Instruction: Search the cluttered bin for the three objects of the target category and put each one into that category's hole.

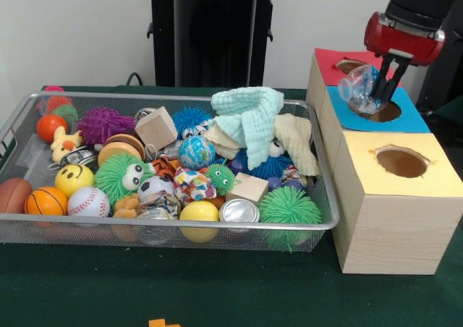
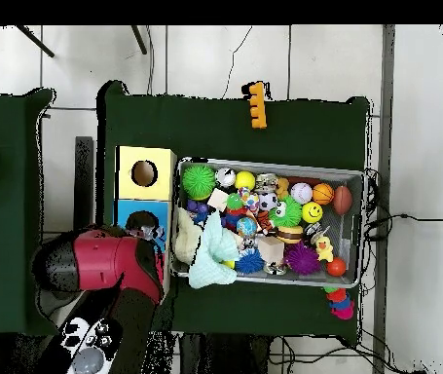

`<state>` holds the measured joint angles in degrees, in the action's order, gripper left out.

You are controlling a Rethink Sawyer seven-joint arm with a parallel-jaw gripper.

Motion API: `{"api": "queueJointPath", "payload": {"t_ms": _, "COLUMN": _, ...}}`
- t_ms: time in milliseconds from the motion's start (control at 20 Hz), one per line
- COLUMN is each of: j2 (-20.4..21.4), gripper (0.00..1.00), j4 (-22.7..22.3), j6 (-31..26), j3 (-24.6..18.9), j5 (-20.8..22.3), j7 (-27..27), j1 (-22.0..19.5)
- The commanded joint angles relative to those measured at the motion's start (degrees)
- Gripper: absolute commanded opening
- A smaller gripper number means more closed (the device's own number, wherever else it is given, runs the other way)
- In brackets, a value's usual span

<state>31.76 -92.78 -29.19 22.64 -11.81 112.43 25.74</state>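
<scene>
**Crumpled bottle over the blue hole — line it up before letting go**

I have the gripper [image 1: 382, 77] down over the blue-topped box [image 1: 416, 116], fingers [image 1: 397, 71] closed on a crushed clear plastic bottle [image 1: 362, 90]. The bottle hangs tilted, its bulk out to the left of the fingers in the front view, just above that side's rim of the blue hole [image 1: 385, 112]. I judge this the drop step for one target item.

To do it well I would nudge the arm so the body of the bottle, not only the fingers, sits over the opening, since the bottle looks nearly as wide as the hole and could catch on the rim or tip onto the blue card. I would lower a little more, then open. The overhead view shows much of the hole just beyond the red arm head [image 2: 98, 263], so I use it with the front view for alignment.

Neighbours: the red-topped box [image 1: 334, 58] stands just behind, the yellow-topped box [image 1: 394, 197] just in front; a sideways bounce could land on either. The wire bin [image 1: 22, 121] sits beside the boxes on the green worktop [image 1: 217, 291], heaped with balls, spiky toys and wooden blocks. A green cloth [image 1: 249, 117] drapes over the pile and may hide things. A silver can [image 1: 239, 211] lies near the front wall; I cannot say whether it belongs to the same category.
</scene>
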Motion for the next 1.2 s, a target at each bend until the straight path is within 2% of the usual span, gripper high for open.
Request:
{"api": "queueJointPath", "payload": {"t_ms": 50, "j2": 5.0, "gripper": 0.0, "j4": -5.1, "j6": -6.3, "j3": -3.2, "j5": -0.1, "j7": 7.9, "j1": -1.7}}
{"api": "queueJointPath", "payload": {"t_ms": 200, "j2": 10.5, "gripper": 0.0, "j4": -5.1, "j6": -14.0, "j3": -1.4, "j5": 0.7, "j7": 6.0, "j1": -1.8}}
{"api": "queueJointPath", "payload": {"t_ms": 400, "j2": 13.8, "gripper": 0.0, "j4": -3.4, "j6": -20.9, "j3": -0.7, "j5": 1.8, "j7": 4.0, "j1": -3.2}}
{"api": "queueJointPath", "payload": {"t_ms": 700, "j2": 13.5, "gripper": 0.0, "j4": -2.0, "j6": -21.0, "j3": -2.3, "j5": 2.6, "j7": 3.0, "j1": -6.0}}
{"api": "queueJointPath", "payload": {"t_ms": 900, "j2": 14.4, "gripper": 0.0, "j4": -2.3, "j6": -21.3, "j3": -2.7, "j5": 3.0, "j7": 3.4, "j1": -6.5}}
{"api": "queueJointPath", "payload": {"t_ms": 1200, "j2": 13.1, "gripper": 0.0, "j4": -3.9, "j6": -16.4, "j3": -5.3, "j5": 2.8, "j7": 2.2, "j1": -8.7}}
